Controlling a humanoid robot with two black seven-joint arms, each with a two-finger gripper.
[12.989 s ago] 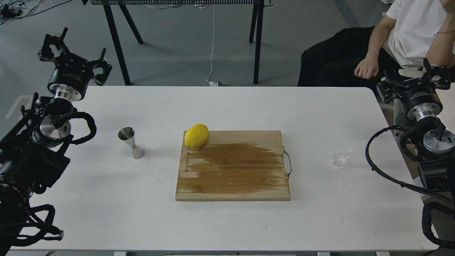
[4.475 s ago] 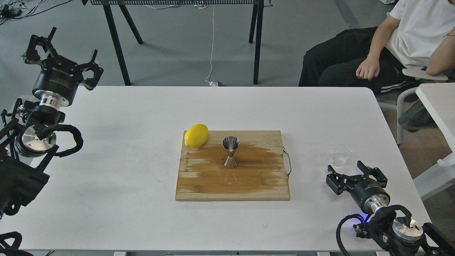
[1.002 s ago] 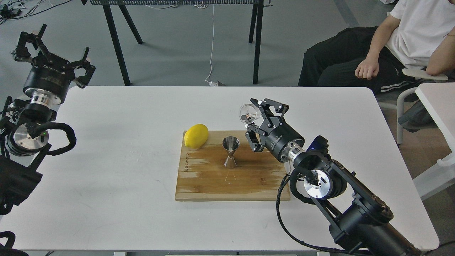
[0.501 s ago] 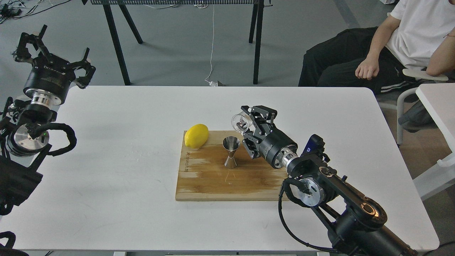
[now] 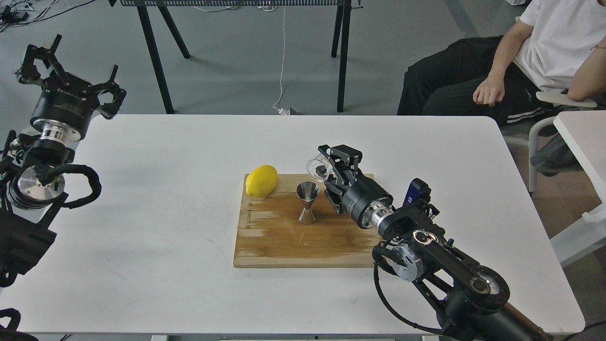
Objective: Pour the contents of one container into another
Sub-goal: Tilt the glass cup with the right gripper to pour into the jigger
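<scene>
A small shiny steel jigger point(image 5: 307, 202) stands upright near the middle of the wooden cutting board point(image 5: 310, 237). My right gripper point(image 5: 327, 166) is shut on the small clear cup point(image 5: 316, 170), which is tipped on its side with its mouth facing left. The cup hangs just above and to the right of the jigger's mouth, close to it but apart. My left gripper point(image 5: 66, 59) is open and raised off the table's far left corner, holding nothing.
A yellow lemon point(image 5: 261, 180) lies on the board's far left corner. The white table point(image 5: 156, 199) surrounds the board. A seated person point(image 5: 521, 66) is beyond the table's far right corner, with another table's edge point(image 5: 580, 137) at the right.
</scene>
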